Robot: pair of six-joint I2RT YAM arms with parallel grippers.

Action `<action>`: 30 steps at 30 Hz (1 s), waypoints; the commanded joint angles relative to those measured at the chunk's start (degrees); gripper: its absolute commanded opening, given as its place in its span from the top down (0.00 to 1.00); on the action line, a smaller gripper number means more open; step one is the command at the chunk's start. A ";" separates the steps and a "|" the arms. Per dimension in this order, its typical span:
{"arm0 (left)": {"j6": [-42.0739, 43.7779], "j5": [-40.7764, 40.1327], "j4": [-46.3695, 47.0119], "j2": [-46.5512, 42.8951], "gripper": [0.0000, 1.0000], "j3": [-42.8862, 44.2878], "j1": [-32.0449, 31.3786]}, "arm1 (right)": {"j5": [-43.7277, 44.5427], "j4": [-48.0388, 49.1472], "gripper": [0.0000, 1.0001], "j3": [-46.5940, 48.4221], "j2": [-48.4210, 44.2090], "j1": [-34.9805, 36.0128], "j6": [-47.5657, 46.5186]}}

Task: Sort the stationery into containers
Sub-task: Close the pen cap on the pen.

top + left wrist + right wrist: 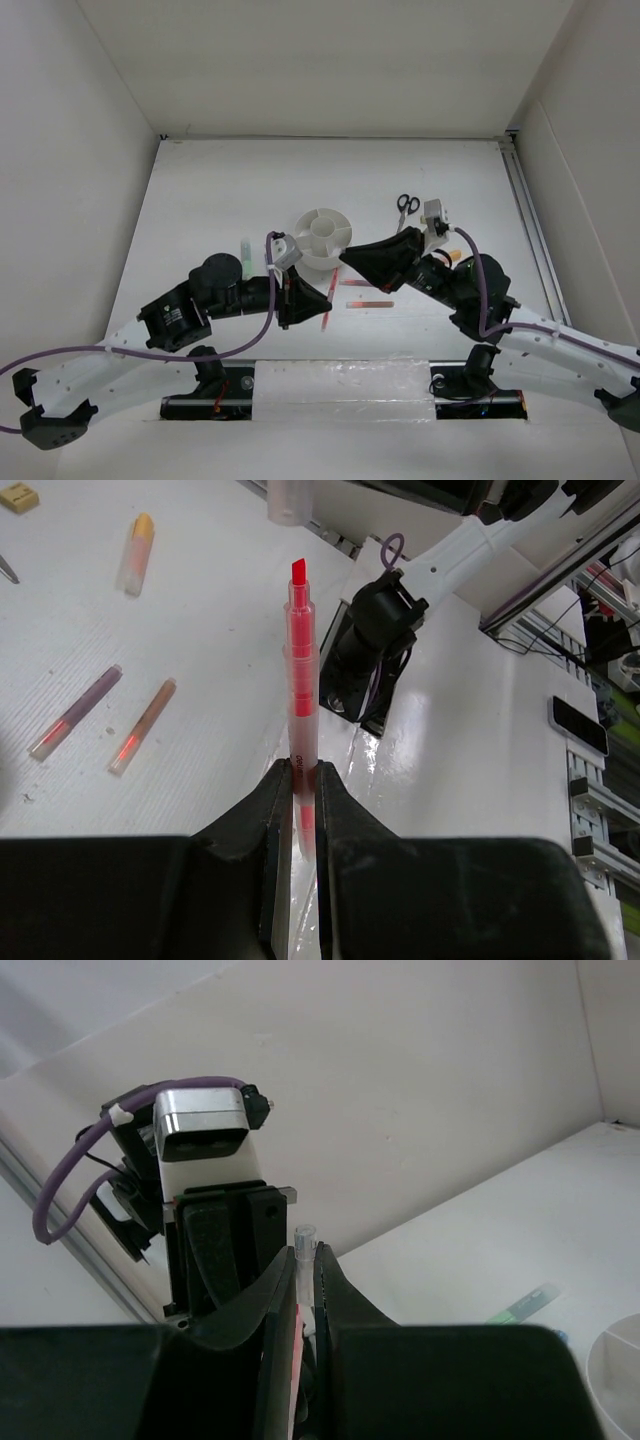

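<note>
My left gripper (303,770) is shut on a red highlighter pen (299,670), which stands up out of the jaws with its chisel tip bare. In the top view the left gripper (322,305) is just in front of the round white organizer (323,237). My right gripper (305,1253) is shut on a clear pen cap (305,1240). In the top view the right gripper (345,256) is at the organizer's near right rim. The two grippers face each other, a little apart. The cap shows blurred above the pen tip in the left wrist view (285,500).
Two thin pink pens (358,283) (370,303) lie between the arms. Black scissors (407,205) lie right of the organizer. A green marker (245,258) lies to its left. An orange marker (135,552) and a tan eraser (18,497) lie on the table.
</note>
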 commanded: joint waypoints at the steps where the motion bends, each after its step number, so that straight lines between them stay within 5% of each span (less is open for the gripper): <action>1: 0.30 0.75 2.69 0.21 1.00 -0.09 0.33 | 1.70 1.70 1.00 0.43 -1.67 0.41 -0.92; 30: 0.30 1.81 3.22 0.74 1.00 -0.09 0.33 | -1.02 4.51 1.00 -0.71 0.09 0.94 1.28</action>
